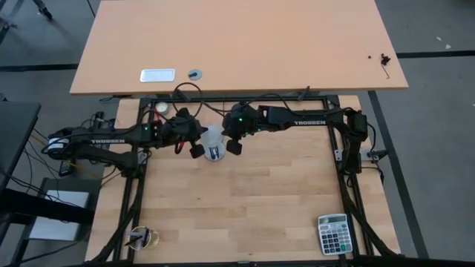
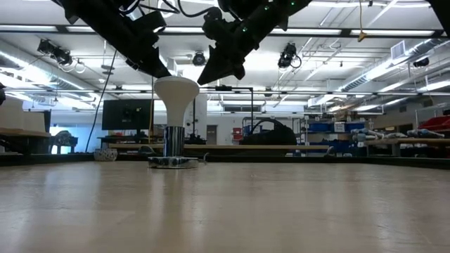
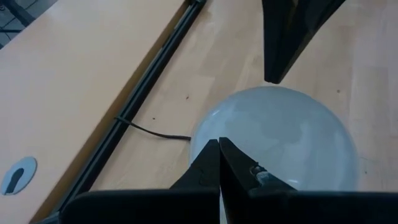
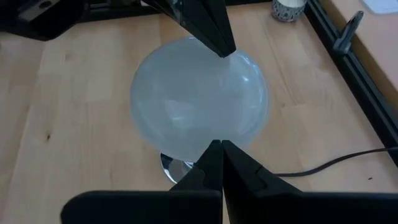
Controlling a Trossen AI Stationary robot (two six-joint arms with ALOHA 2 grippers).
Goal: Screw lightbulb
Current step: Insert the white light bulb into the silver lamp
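The white lightbulb stands upright, wide face up, with its screw base in the round socket on the wooden table. It also shows in the high view, between the two grippers. My left gripper is shut at the bulb's left side, and its tip is over the edge of the bulb's face. My right gripper is shut at the bulb's right side, and its tip is at the opposite edge of the face. My left gripper's shut fingertips meet the bulb's upper rim on its left side. They slant down from the table's left. Whether they truly touch I cannot tell for sure. The bulb stays upright in the socket. My right gripper's shut fingertips meet the bulb's upper rim on its right side. They slant down from the table's right, opposite the left gripper. Whether they truly touch I cannot tell for sure.
The socket's black cord runs toward the far frame rail. A white cup stands at the far left. A calculator lies at the near right and a small object at the near left. A beige table stands beyond.
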